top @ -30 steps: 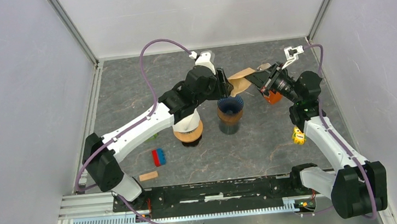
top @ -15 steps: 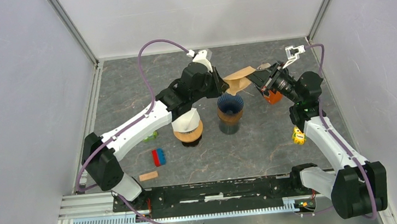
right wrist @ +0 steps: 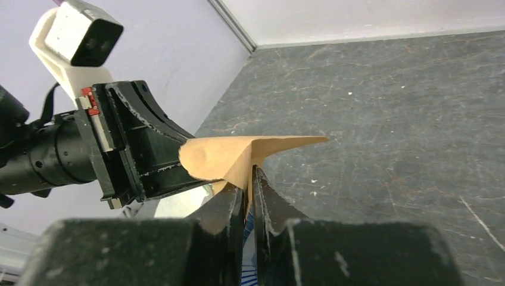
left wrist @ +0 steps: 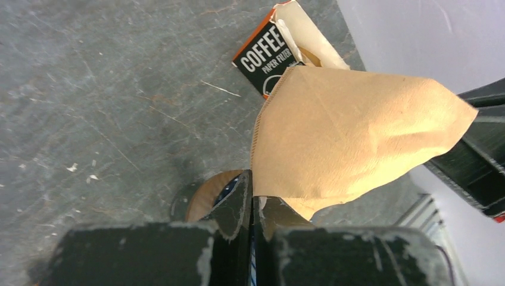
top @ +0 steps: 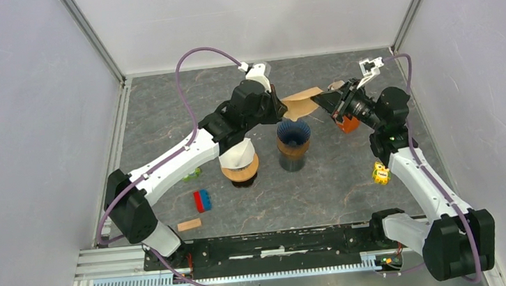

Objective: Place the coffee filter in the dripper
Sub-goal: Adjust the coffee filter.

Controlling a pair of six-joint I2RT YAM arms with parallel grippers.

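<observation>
Filter: brown paper coffee filter (top: 300, 104) aloft near dark blue ribbed dripper (top: 293, 135)
Left gripper (left wrist: 252, 204): clamped on filter's edge (fingers together)
Right gripper (right wrist: 249, 194): pinching opposite corner

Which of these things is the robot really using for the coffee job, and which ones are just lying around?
For the job:
coffee filter
blue dripper

Just lying around:
coffee filter box
white cone on a wooden ring
blue-and-red block
wooden block
small green piece
yellow toy
</observation>
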